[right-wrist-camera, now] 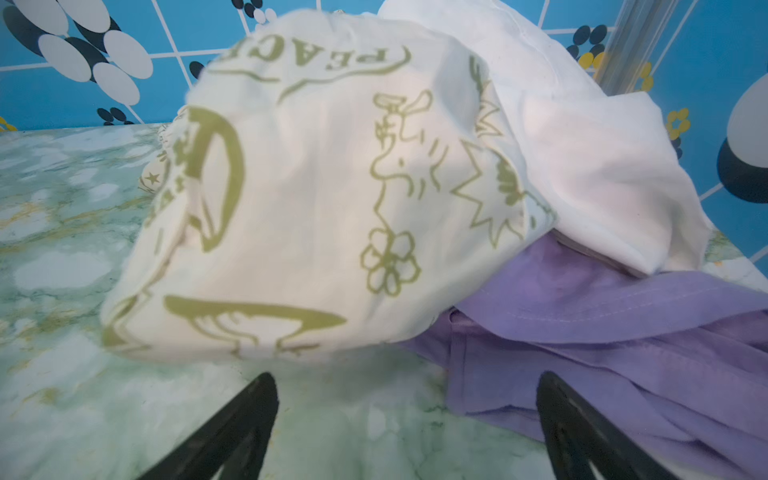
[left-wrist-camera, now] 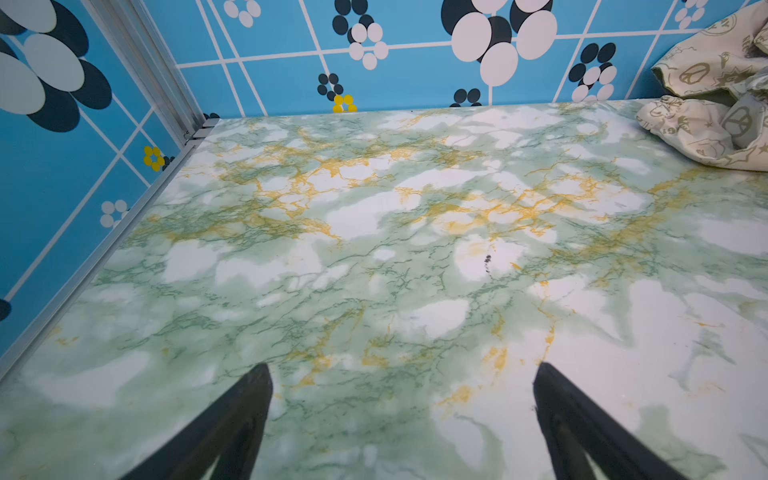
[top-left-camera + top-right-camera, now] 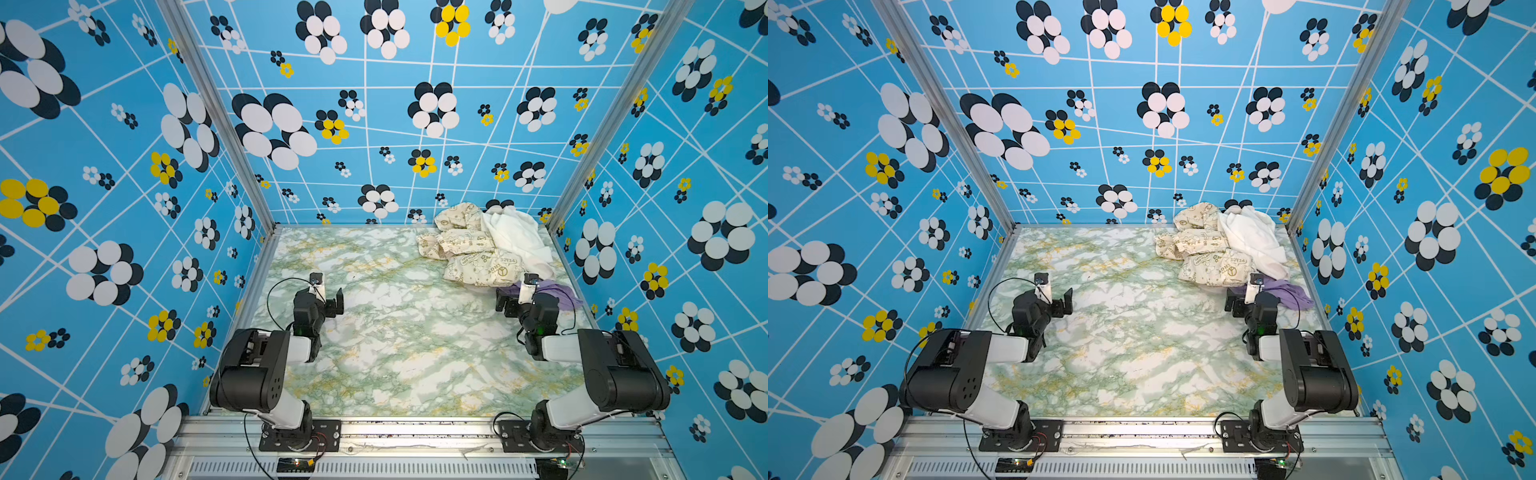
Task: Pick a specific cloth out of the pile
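STAGE: pick not begun, judged | cloth point(image 1: 602, 332): bottom of pile point(image 3: 478, 249), far-right worktop point(image 3: 395, 332) corner, ungrasped | right claw point(image 1: 406, 376): released, empty, just beside cloth | left claw point(image 2: 403, 370): released, empty, well apart

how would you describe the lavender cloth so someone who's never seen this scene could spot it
Find the far right corner of the green marble table, where the pile sits. The cloth pokes out at its near edge, under the cream garment and white garment; it alone is purple.
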